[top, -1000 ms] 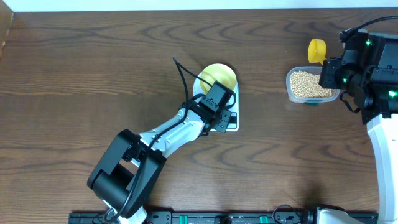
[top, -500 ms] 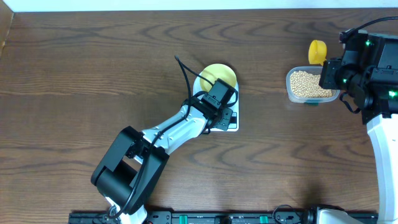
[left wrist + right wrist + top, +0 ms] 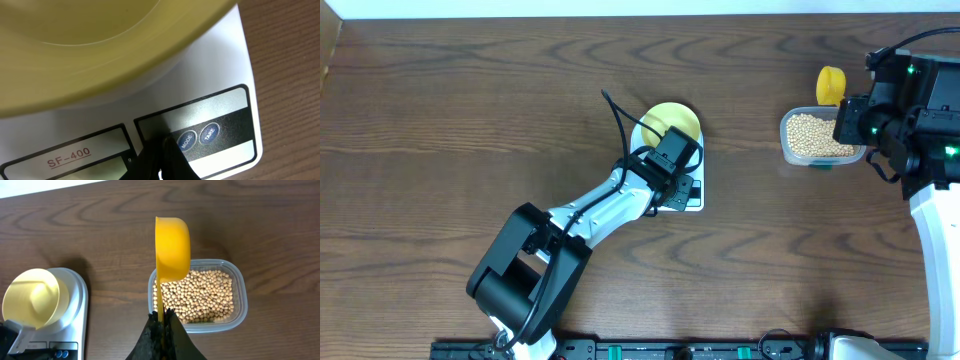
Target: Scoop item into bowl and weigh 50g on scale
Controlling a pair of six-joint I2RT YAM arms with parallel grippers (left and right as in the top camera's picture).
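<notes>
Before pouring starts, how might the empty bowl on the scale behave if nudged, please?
The bowl looks empty and shallow, so probably light. Resting on the smooth white scale, it may slide easily. Being low, tipping seems unlikely.

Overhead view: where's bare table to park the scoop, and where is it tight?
Bare wood lies between the scale and the tub, and across the table left of the left arm. Crowded: the scale front under the left gripper, beside the bowl, and around the tub, where the right gripper holds the scoop.
</notes>
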